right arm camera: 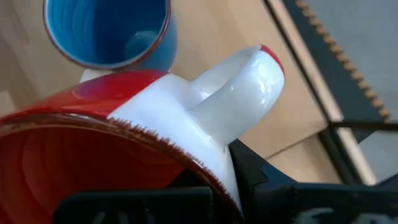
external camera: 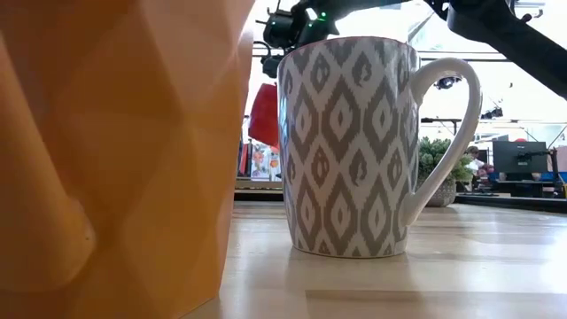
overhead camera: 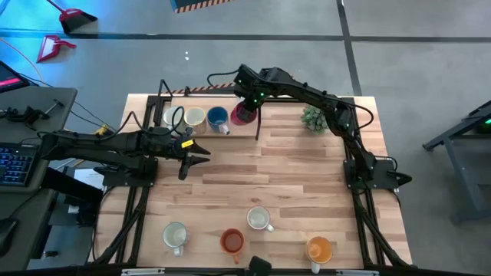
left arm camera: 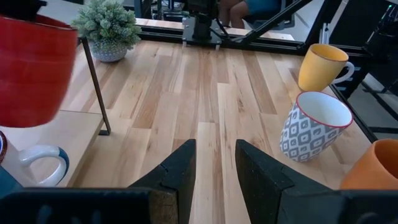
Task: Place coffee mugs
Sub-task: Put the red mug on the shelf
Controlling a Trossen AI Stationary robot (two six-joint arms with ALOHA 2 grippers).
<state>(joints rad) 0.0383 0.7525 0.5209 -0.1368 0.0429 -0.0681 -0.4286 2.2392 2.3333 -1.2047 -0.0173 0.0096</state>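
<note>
The red mug [right arm camera: 93, 162], clamped in the right gripper [overhead camera: 247, 103], hangs just at three o'clock of the blue mug [overhead camera: 218, 118], above the shelf's [overhead camera: 253, 124] open end.

I see the red ceramic mug [overhead camera: 243, 115] in my right gripper [overhead camera: 247, 103], just right of the blue ceramic mug [overhead camera: 218, 118] in the far row on the wooden table [overhead camera: 291, 176]. My left gripper [overhead camera: 201, 156] hovers near that row. Small green potted plant [overhead camera: 313, 118] sits far right; four mugs line the near edge.
</note>
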